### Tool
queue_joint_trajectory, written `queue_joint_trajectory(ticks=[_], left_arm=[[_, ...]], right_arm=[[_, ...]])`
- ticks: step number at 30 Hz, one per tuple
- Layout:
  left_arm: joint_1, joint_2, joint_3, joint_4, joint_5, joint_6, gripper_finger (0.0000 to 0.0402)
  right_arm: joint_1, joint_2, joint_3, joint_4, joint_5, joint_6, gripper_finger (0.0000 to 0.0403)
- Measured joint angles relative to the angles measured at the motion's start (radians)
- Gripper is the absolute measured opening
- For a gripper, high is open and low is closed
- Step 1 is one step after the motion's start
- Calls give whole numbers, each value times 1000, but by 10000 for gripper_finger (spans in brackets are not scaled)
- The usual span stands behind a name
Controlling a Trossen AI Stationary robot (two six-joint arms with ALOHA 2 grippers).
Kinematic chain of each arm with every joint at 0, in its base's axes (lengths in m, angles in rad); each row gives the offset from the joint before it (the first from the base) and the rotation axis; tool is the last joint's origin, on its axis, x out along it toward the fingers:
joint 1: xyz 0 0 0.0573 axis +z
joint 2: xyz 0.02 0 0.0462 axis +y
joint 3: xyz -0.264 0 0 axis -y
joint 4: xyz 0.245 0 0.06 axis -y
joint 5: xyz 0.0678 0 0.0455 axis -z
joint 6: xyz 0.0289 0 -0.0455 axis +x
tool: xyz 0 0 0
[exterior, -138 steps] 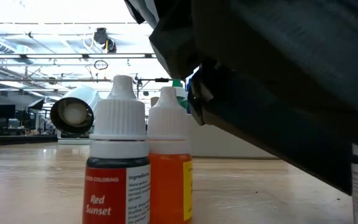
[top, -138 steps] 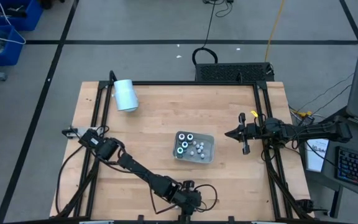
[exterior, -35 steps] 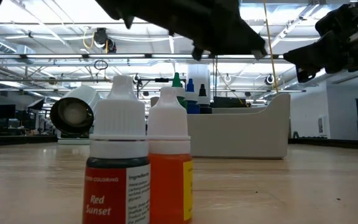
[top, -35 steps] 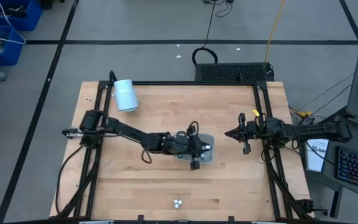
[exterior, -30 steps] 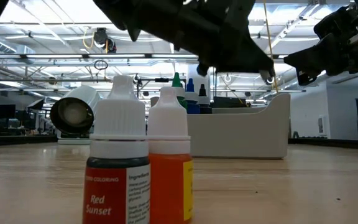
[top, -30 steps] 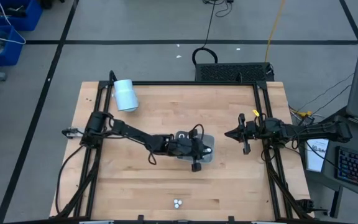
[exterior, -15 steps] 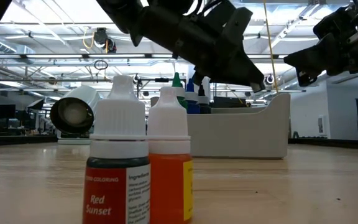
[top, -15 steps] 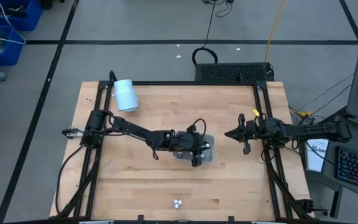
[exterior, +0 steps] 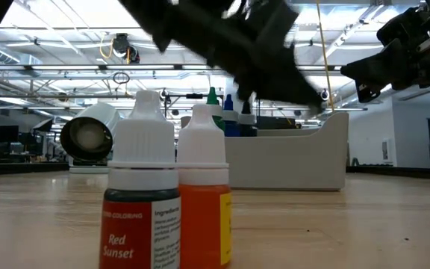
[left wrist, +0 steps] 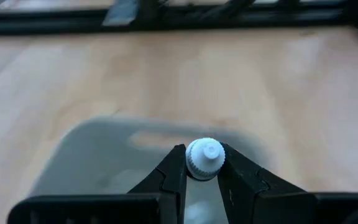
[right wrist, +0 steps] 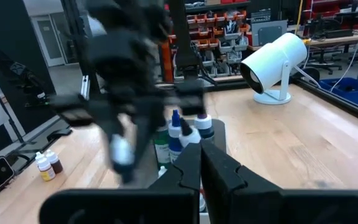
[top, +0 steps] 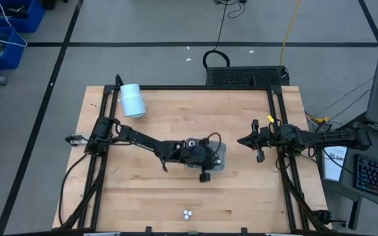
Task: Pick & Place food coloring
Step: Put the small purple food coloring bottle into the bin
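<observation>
My left gripper (top: 205, 164) hovers over the grey tray (top: 220, 152) and is shut on a small white-capped food coloring bottle (left wrist: 204, 159). More bottles stand in the tray; their green and blue tips (exterior: 219, 104) rise above its wall (exterior: 286, 161), and they also show in the right wrist view (right wrist: 180, 134). Three bottles stand upright at the table's near edge (top: 188, 214), among them one red (exterior: 142, 202) and one orange (exterior: 204, 202). My right gripper (top: 241, 140) waits shut, right of the tray (right wrist: 199, 152). My left gripper pinches the bottle by its white ribbed cap (left wrist: 204, 159) between the two fingertips (left wrist: 178, 167). The fingers come from above, slanting from the table's left. The fingers hide the bottle's body. The bottle is off the table, above the blurred tray.
A large white cylinder (top: 133, 100) lies at the table's far left corner, also seen in the low view (exterior: 88, 134). Black frame rails run along the table's left and right sides. Bare wood lies between the tray and the three near bottles.
My left gripper rose toward the tray's near right part over the last few seconds. It is now blurred in motion above the tray. The three bottles at the near edge and the right arm have stayed where they were.
</observation>
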Motion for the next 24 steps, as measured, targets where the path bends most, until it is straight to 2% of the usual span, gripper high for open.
queue_joint_trajectory(ticks=[7,16,20,24], left_arm=[[-52,-3,104,-156,-52,-9,71],[-74,-4,111,-228,-97,-2,71],[-51,-3,129,-267,-80,2,71],[-7,7,219,-336,-17,23,71]], right_arm=[[0,0,0,0,-1,-5,0],[0,0,0,1,-2,23,0],[0,0,0,14,-2,25,0],[0,0,0,46,-2,21,0]])
